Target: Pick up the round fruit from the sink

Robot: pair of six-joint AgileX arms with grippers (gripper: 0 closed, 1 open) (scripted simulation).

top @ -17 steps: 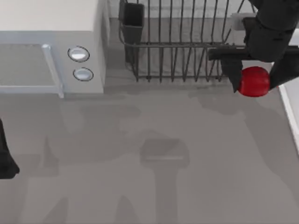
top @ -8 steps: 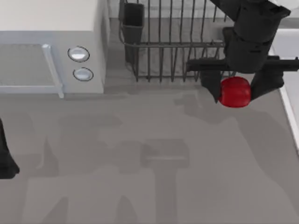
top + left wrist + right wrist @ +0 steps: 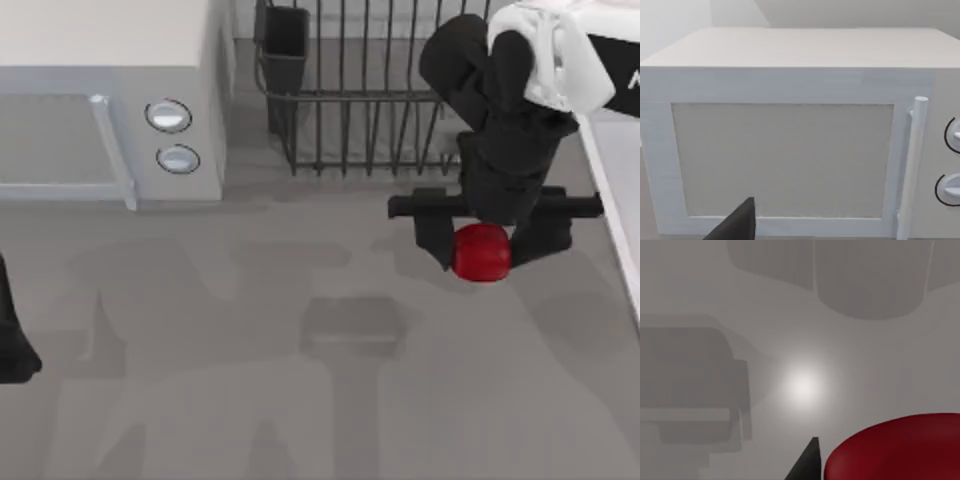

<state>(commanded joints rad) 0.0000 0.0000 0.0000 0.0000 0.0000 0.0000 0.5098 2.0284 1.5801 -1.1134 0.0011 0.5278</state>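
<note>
right claw (image 3: 482, 243): clenching the fruit (image 3: 481, 252), carrying it left and nearer than a second ago
fruit: hanging over bare worktop (image 3: 300, 400), clear of the sink (image 3: 612, 200)
task: pickup looking done
left claw (image 3: 15, 345): parked at left edge, grip state cannot tell

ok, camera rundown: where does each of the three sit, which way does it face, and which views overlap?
Top view: overhead, facing down on the table; right end effector grips the round fruit in front of the dish rack.
Left wrist view: faces the microwave; a dark fingertip shows.
Right wrist view: faces down at the table; the fruit appears, shared with the top view.
</note>
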